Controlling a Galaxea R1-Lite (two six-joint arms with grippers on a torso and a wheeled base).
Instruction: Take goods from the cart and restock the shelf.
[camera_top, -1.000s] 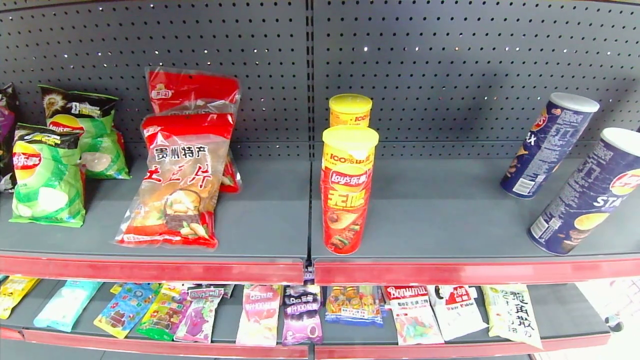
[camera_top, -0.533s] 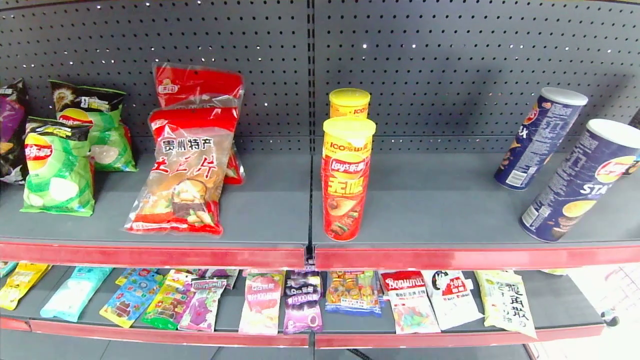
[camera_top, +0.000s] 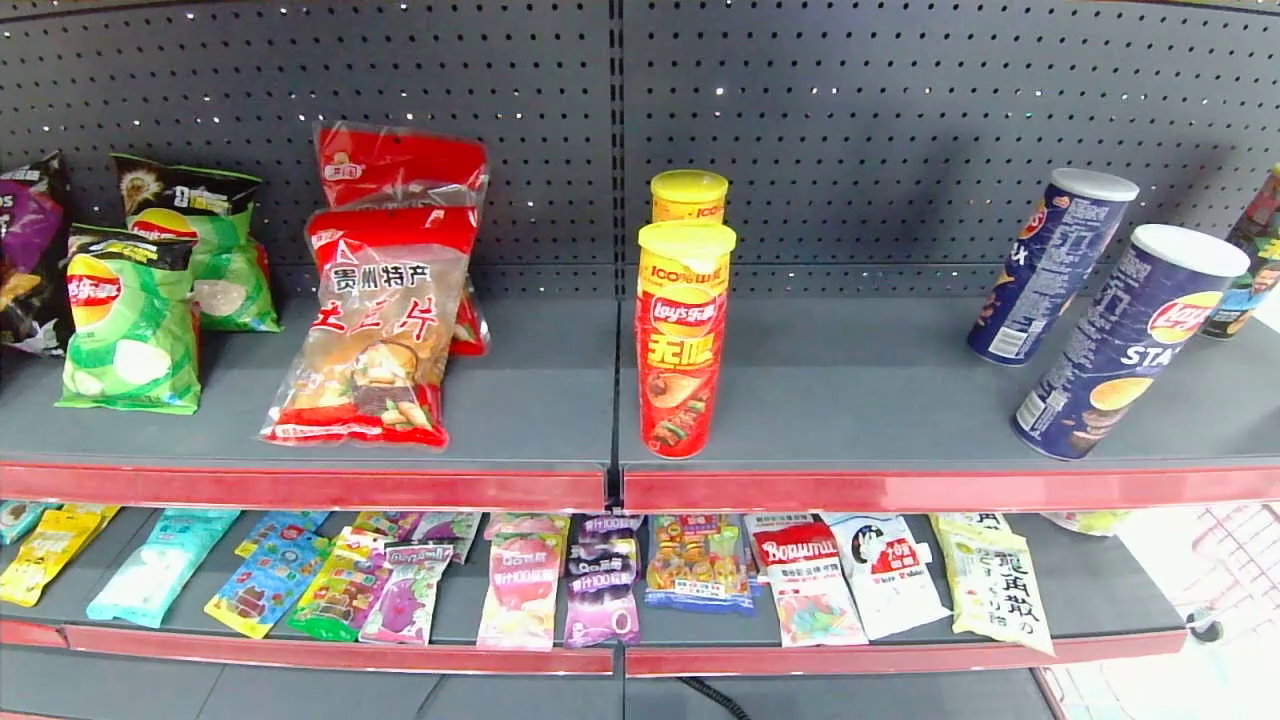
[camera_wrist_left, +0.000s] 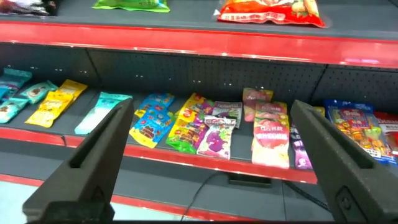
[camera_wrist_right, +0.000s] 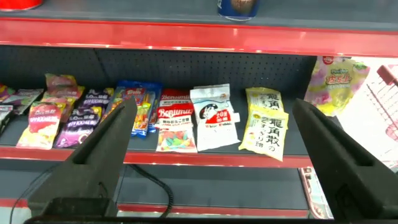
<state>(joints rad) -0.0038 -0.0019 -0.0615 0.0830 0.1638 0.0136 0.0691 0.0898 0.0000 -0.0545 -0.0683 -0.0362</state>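
Head view: the shelf (camera_top: 800, 400) stands straight ahead. Its upper board holds green bags (camera_top: 130, 340) at the left, red bags (camera_top: 380, 320) beside them, two red cans (camera_top: 680, 340) one behind the other at the middle, and blue cans (camera_top: 1090, 330) at the right. The lower board carries a row of flat packets (camera_top: 520, 590). A bit of wire mesh (camera_top: 1250, 560) sits at the lower right edge; whether it is the cart cannot be told.

Left wrist view: the left gripper (camera_wrist_left: 210, 106) is held low, facing the left half of the lower board. Its jaws are spread wide with nothing between them. The red lip (camera_wrist_left: 186, 37) of the upper board runs above, and a cable (camera_wrist_left: 205, 186) lies on the bottom board.

Right wrist view: the right gripper (camera_wrist_right: 214, 104) is also spread wide and empty, held low and facing the right half of the lower board. Ahead of it lie a white packet (camera_wrist_right: 213, 115) and yellow packets (camera_wrist_right: 264, 127).
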